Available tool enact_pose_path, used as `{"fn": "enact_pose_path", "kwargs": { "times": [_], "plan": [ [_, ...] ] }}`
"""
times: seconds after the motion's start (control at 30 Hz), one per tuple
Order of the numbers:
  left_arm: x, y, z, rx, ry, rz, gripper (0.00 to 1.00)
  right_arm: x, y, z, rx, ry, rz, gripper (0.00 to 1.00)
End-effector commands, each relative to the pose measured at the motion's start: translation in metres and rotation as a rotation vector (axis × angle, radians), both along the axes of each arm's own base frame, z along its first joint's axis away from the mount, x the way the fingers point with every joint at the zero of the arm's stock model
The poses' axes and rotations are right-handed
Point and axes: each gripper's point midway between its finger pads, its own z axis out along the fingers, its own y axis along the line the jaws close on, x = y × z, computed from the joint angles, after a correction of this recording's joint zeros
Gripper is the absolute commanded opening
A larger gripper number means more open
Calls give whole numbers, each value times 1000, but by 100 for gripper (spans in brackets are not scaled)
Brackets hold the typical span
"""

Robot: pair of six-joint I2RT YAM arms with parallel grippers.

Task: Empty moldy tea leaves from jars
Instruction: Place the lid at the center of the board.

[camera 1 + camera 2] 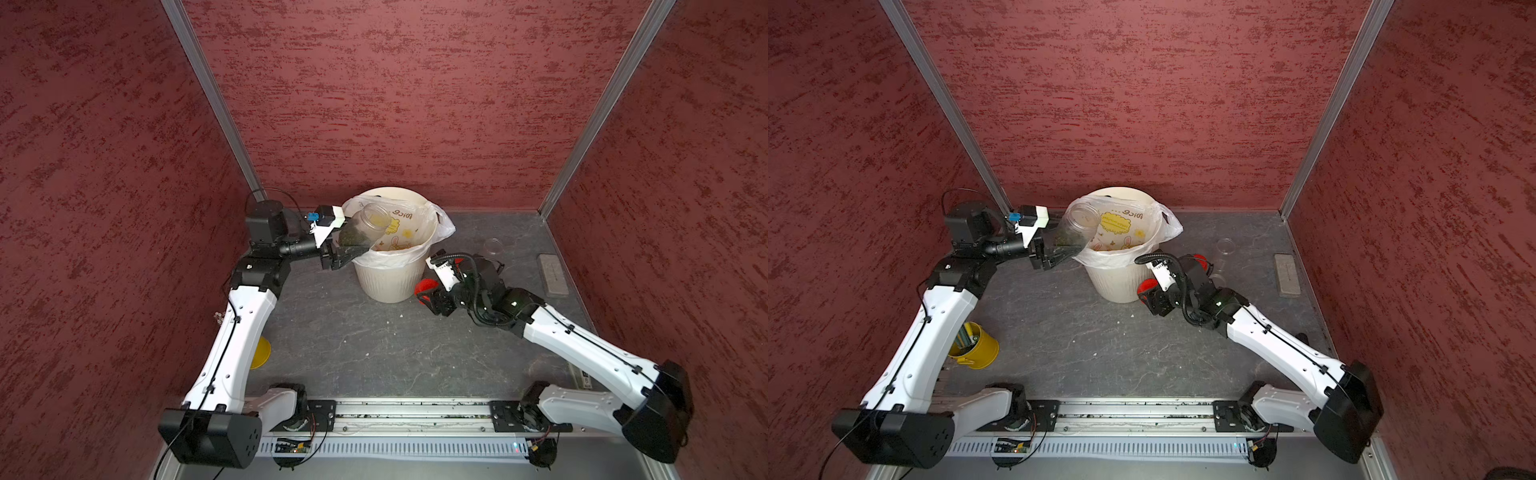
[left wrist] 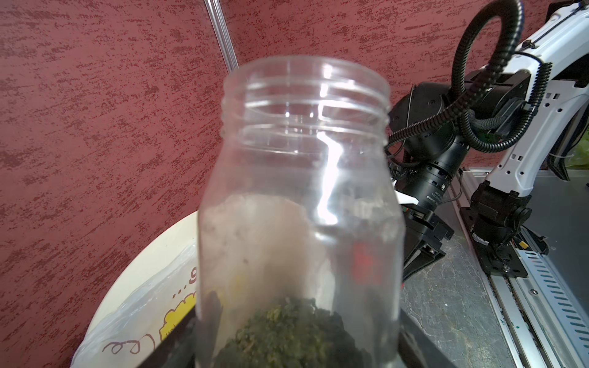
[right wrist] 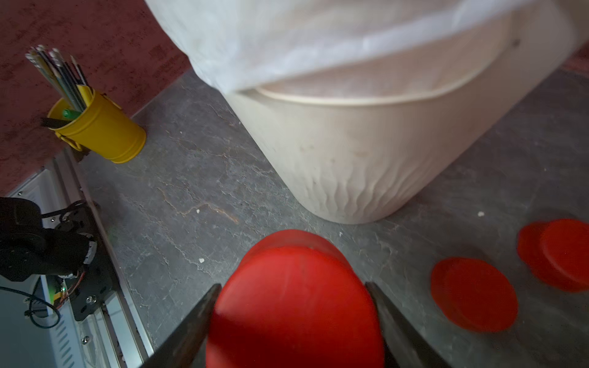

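The desk (image 1: 374, 345) is a dark grey, stone-look slab veined with pale cracks and dotted with a few white crumbs. It is boxed in on three sides by red rough-textured walls (image 1: 395, 104) joined at silver corner posts (image 1: 216, 104), and a metal rail (image 1: 407, 409) carrying both arm bases runs along the near edge. A cream ribbed bin (image 1: 386, 278) lined with a white printed bag (image 1: 442, 226) stands near the back wall. The left claw (image 1: 352, 237) pinches an open jar (image 1: 368, 226) by its base and holds it tilted, its mouth over the bin's rim; dark green tea leaves (image 2: 287, 331) lie at the base end. The right claw (image 3: 294, 334) holds a red lid above the desk beside the bin. Two more red lids (image 3: 475, 293) lie flat on the desk close by. Toward the right wall sits what seems to be an empty jar (image 1: 493, 245), too faint to be sure of, and a grey block (image 1: 552, 275) lies past it. A yellow cup (image 3: 102, 127) of pencils stands by the left wall.
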Motion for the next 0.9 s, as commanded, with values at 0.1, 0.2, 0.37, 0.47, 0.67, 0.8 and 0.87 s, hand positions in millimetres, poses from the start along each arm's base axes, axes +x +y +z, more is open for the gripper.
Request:
{"fn": "enact_pose_path", "kwargs": {
  "times": [0.1,0.2,0.37,0.47,0.67,0.8,0.87],
  "plan": [
    [-1,1,5,-7,-26,13,63,11,-19,-19,50,27,-190,32],
    [-1,1,4,-7,-25,14,64,12,-25,-37,46,55,-240,32],
    [-1,1,4,-6,-26,15,64,16,-34,-65,12,95,-318,31],
    [-1,0,4,-6,-26,16,64,22,-38,-77,-16,104,-359,31],
    [-1,0,3,-4,-24,18,64,29,-39,-98,-63,129,-387,31],
    [0,0,3,-4,-22,18,64,32,-39,-111,-73,144,-395,32],
    [0,0,2,-4,-20,17,64,32,-37,-120,-81,160,-390,32]
  ]
}}
